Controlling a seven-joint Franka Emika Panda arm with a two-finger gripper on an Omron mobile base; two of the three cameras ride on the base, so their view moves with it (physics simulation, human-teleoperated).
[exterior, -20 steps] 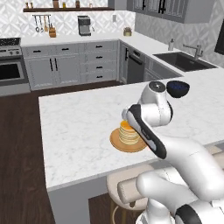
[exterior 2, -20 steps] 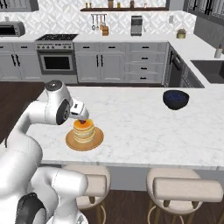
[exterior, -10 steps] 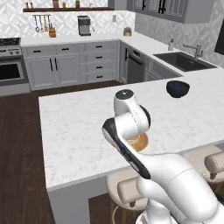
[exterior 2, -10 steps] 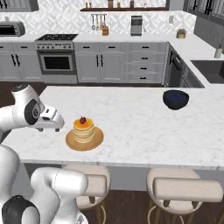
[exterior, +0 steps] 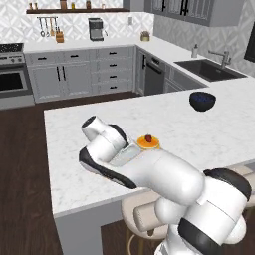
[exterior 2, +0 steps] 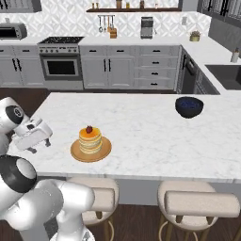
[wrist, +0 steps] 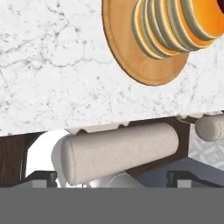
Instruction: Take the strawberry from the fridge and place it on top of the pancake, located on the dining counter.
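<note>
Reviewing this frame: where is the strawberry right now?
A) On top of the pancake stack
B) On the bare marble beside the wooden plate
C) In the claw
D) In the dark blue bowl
A: the strawberry sits on top of the pancake stack on the dining counter, apart from the claw off to one side.

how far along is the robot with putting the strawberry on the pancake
Done, by the look of it: the strawberry sits on top of the pancake stack, which rests on a round wooden plate on the dining counter. In hand: nothing that I can see; the gripper is off to the side of the plate, apart from it, though its jaws are unclear. Left: apparently nothing.
</note>
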